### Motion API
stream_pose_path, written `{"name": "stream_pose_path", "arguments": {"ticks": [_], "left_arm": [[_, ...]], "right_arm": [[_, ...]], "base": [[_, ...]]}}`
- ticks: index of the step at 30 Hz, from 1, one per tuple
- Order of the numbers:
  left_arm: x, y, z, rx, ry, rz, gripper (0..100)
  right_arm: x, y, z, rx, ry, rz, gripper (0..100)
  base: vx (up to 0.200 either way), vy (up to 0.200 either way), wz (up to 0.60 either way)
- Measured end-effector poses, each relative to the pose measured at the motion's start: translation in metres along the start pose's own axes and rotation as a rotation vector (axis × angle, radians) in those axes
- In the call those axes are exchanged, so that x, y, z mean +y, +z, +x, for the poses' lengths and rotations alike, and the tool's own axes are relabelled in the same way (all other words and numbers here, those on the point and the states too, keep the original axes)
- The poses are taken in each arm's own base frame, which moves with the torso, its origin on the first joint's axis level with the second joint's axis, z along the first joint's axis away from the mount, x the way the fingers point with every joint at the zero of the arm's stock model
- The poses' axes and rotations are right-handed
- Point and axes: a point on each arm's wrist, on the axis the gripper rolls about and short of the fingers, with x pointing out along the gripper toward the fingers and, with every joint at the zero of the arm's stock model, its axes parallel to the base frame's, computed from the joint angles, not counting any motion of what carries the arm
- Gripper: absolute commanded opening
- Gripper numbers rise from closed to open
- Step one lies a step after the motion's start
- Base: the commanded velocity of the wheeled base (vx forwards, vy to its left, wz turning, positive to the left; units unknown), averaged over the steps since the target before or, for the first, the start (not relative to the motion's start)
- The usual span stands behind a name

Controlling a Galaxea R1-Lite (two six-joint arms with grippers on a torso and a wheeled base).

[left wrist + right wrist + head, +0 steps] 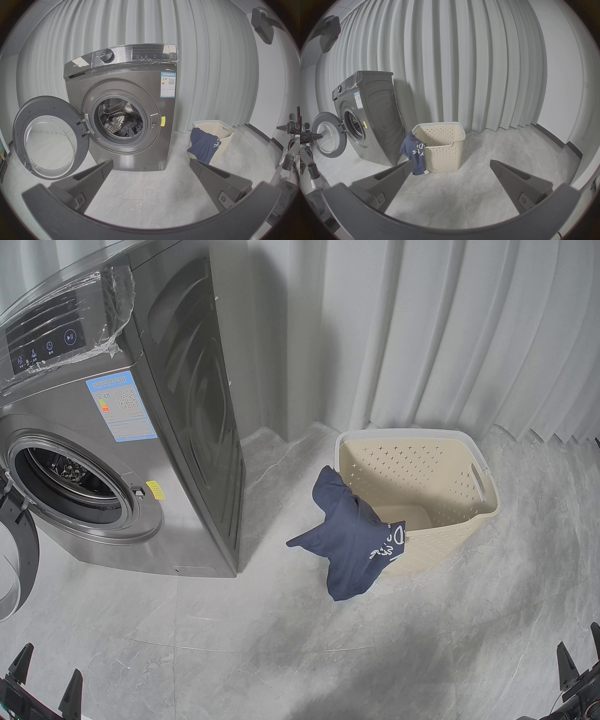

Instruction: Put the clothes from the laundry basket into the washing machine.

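Left hand (150,162): matte dark grey plastic, two long wedge-shaped fingers (89,181) tapering to blunt tips. Fine ribbed grip pad (107,167) on inner face near each tip. Round recessed screw hole (80,199) at each finger base. Fingers mounted on broad curved dark grey bar (140,229). Right hand (450,162): same build, same ribbing, same screw holes. In head view, fingertips (72,685) read as black pointed triangles. Pale grey tubular arm link (288,160) with darker joint above it.
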Motion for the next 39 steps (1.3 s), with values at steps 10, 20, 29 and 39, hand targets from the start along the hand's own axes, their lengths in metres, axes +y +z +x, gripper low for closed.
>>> {"name": "stream_pose_path", "arguments": {"ticks": [10, 20, 29, 39], "left_arm": [[0.000, 0.000, 0.000, 0.000, -0.001, -0.002, 100], [0.000, 0.000, 0.000, 0.002, 0.000, -0.003, 100], [0.000, 0.000, 0.000, 0.002, -0.004, -0.002, 100], [0.000, 0.000, 0.000, 0.001, -0.004, -0.002, 100]], "right_arm": [[0.000, 0.000, 0.000, 0.000, 0.000, 0.000, 100], [0.000, -0.001, 0.000, 0.006, 0.007, -0.013, 100], [0.000, 0.000, 0.000, 0.003, 0.006, -0.012, 100], [0.001, 0.016, -0.004, -0.070, 0.025, -0.006, 100]], "base": [[0.000, 0.000, 0.00], [0.000, -0.100, 0.00], [0.133, 0.000, 0.00], [0.160, 0.000, 0.00]]}}
